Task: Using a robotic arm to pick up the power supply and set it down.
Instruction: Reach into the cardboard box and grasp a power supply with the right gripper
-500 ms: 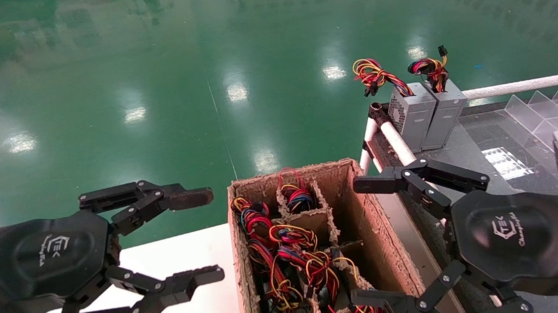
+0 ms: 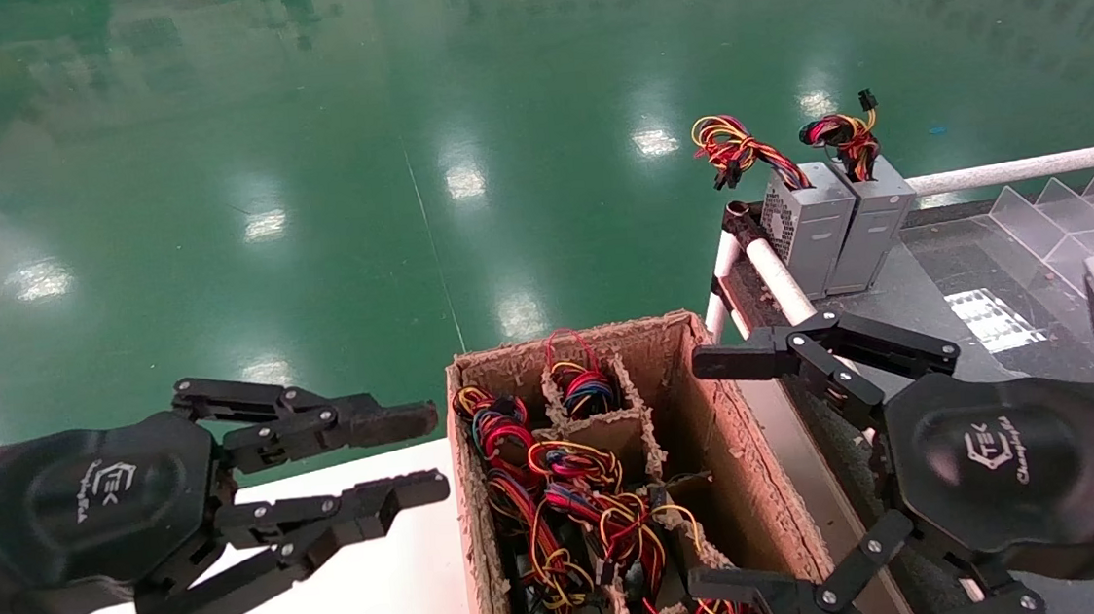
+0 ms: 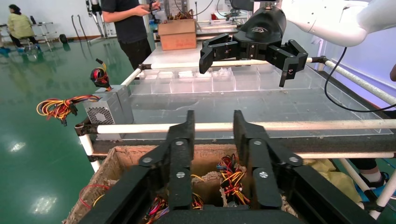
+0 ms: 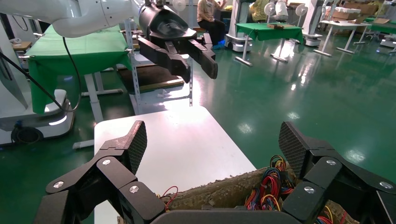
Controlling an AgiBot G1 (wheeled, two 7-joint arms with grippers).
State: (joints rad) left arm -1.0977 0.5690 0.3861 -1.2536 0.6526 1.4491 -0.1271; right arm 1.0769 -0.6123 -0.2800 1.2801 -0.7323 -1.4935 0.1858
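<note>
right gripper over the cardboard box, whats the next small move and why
Probably lower the black linkage-finger right gripper into the divided brown cardboard box: its jaws stand wide open, empty, above the red, yellow and orange power-supply wire bundles packed there. The left gripper hovers beside the box.

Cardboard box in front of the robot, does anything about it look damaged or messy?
Yes. The cardboard box has ragged, crumbling rims, and its inner dividers are torn and uneven. Coloured wire bundles spill in tangles across the compartments rather than sitting neatly. Both grippers, left and right, are beside it, touching nothing.
</note>
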